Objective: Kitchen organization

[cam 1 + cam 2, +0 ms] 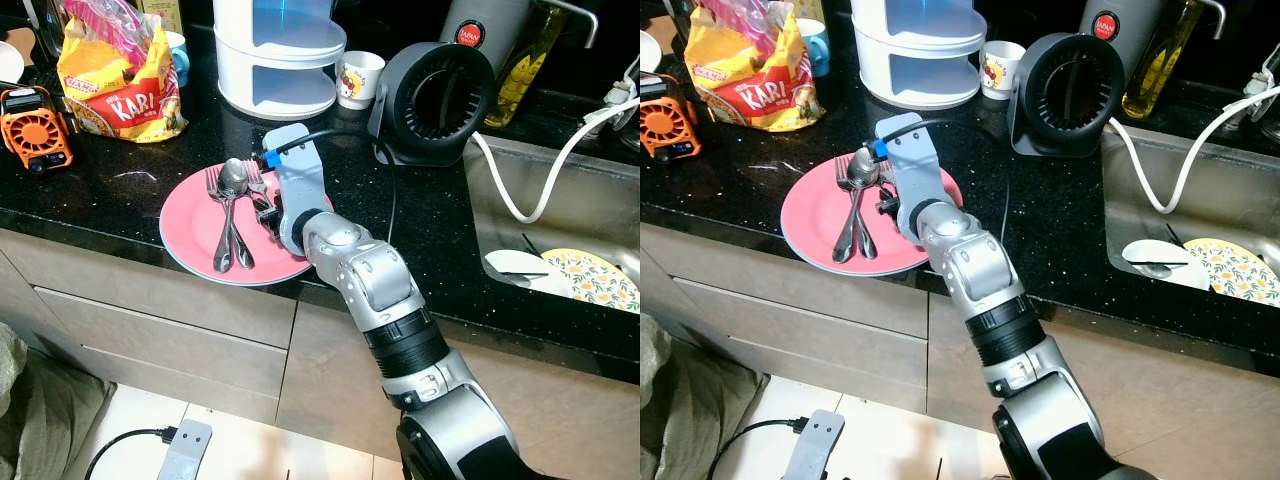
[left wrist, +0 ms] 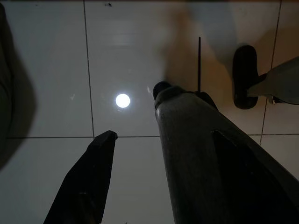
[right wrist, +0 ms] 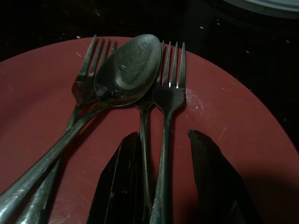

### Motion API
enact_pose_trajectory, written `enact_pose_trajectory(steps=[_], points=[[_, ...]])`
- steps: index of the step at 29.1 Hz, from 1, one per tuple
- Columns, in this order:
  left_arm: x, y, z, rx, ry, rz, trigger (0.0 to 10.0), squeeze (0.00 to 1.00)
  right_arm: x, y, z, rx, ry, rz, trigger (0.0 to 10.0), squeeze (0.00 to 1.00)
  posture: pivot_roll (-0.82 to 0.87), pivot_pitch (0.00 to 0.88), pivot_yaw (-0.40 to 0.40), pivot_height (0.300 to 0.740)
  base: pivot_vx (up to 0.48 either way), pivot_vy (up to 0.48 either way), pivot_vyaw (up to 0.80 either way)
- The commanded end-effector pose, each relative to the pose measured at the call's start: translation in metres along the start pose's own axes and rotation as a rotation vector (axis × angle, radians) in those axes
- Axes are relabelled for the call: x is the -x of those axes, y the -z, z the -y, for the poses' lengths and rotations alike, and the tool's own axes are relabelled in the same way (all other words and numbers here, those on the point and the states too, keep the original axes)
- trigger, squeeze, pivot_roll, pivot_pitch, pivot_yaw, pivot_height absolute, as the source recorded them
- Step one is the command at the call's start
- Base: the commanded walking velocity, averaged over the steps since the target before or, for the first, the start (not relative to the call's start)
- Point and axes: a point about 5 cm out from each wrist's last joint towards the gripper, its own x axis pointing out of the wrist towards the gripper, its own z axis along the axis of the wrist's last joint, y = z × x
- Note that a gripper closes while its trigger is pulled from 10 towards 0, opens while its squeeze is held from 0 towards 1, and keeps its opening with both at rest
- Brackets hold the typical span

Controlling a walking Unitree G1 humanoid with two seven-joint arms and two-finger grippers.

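Much of the right gripper (image 3: 161,144) is hidden in the head views behind its own silver wrist housing; the wrist view shows its two black fingers (image 3: 122,182) parted narrowly, low over the pink plate (image 1: 190,235), with a fork (image 3: 167,116) handle running between them. Whether the fingers actually touch that handle cannot be told. The plate is round, smooth and matte, and sits at the front edge of the kitchen counter (image 1: 120,170), a glossy black speckled stone slab; its near rim slightly overhangs that edge. On it lies a bundle of polished steel cutlery: a spoon (image 3: 128,67) with its bowl resting across the tines of another fork (image 3: 88,70), handles pointing toward the front edge. How many pieces lie under the spoon is hard to make out.

The right arm reaches forward from below, elbow bent, forearm rising to the plate's right side.

The left gripper (image 2: 135,135) hangs by the robot's side over pale floor tiles (image 2: 46,70), fingers apart and holding nothing.

A yellow snack bag (image 1: 120,80) stands near the back left, cut off at the top.
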Motion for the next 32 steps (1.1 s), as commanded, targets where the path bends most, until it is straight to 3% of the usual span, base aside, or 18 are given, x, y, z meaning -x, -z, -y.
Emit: enact_pose_trajectory(steps=[1, 11, 12, 13, 14, 23, 32], points=[[0.001, 0.019, 0.013, 0.011, 0.041, -0.067, 10.0, 0.0, -0.001, 0.009, 0.002, -0.017, 0.021, -0.049, 10.0, 0.0, 0.09, 0.092, -0.088, 0.74, 0.0, 0.0, 0.0], [0.001, 0.018, 0.014, 0.011, 0.043, -0.066, 10.0, 0.0, -0.002, 0.016, 0.0, -0.15, -0.031, -0.103, 10.0, 0.0, 0.09, 0.094, -0.089, 0.74, 0.0, 0.0, 0.0], [0.001, 0.018, 0.014, 0.011, 0.043, -0.066, 10.0, 0.0, -0.002, 0.018, -0.002, -0.171, -0.05, -0.12, 6.5, 0.0, 0.09, 0.095, -0.091, 0.74, 0.0, 0.0, 0.0], [0.001, 0.018, 0.014, 0.011, 0.043, -0.066, 10.0, 0.0, -0.001, 0.02, -0.004, -0.194, -0.075, -0.137, 2.2, 0.0, 0.09, 0.095, -0.091, 0.74, 0.0, 0.0, 0.0], [0.001, 0.018, 0.014, 0.012, 0.043, -0.065, 10.0, 0.0, 0.0, 0.021, -0.006, -0.219, -0.1, -0.152, 0.0, 0.0, 0.09, 0.096, -0.095, 0.74, 0.0, 0.0, 0.0], [0.001, 0.018, 0.015, 0.014, 0.043, -0.064, 10.0, 0.0, 0.002, 0.02, -0.011, -0.299, -0.159, -0.162, 0.0, 0.0, 0.09, 0.094, -0.095, 0.74, 0.0, 0.0, 0.0], [0.001, 0.018, 0.014, 0.01, 0.043, -0.064, 10.0, 0.0, 0.002, 0.001, -0.004, -0.438, -0.179, -0.046, 0.0, 0.0, 0.09, 0.09, -0.087, 0.74, 0.0, 0.0, 0.0]])
